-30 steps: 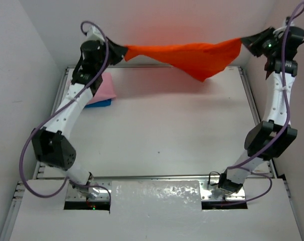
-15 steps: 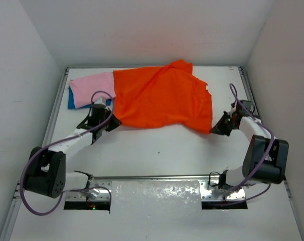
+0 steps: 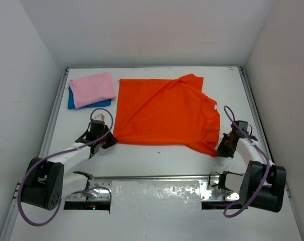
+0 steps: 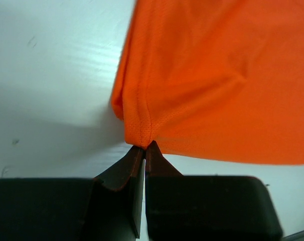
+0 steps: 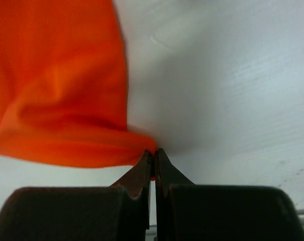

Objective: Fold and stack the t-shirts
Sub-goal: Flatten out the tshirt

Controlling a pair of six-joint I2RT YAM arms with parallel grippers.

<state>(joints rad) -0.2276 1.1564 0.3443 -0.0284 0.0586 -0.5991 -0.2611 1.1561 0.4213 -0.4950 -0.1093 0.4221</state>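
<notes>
1. Top view: shows an orange-red t-shirt (image 3: 162, 113) spread mostly flat across the middle of the white worktop (image 3: 157, 158), with a sleeve folded over near the far edge. Shows a folded pink t-shirt (image 3: 93, 89) at the far left corner, lying on a blue t-shirt (image 3: 71, 104) that peeks out along its left and near sides. Places the left gripper (image 3: 112, 139) low at the orange-red t-shirt's near left corner and the right gripper (image 3: 218, 152) low at its near right corner, both arms lying close to the worktop.
2. Left wrist view: shows the left gripper (image 4: 145, 146) pinched closed on a small bunch of hemmed orange cloth, fingertips meeting around it. Shows the rest of the orange-red t-shirt (image 4: 217, 75) fanning away up and right over the white worktop (image 4: 56, 65).
3. Right wrist view: shows the right gripper (image 5: 155, 152) closed tight on a pointed corner of the orange-red t-shirt (image 5: 56, 90), which bulges away to the left. Shows white worktop (image 5: 217, 75) filling the right side.
</notes>
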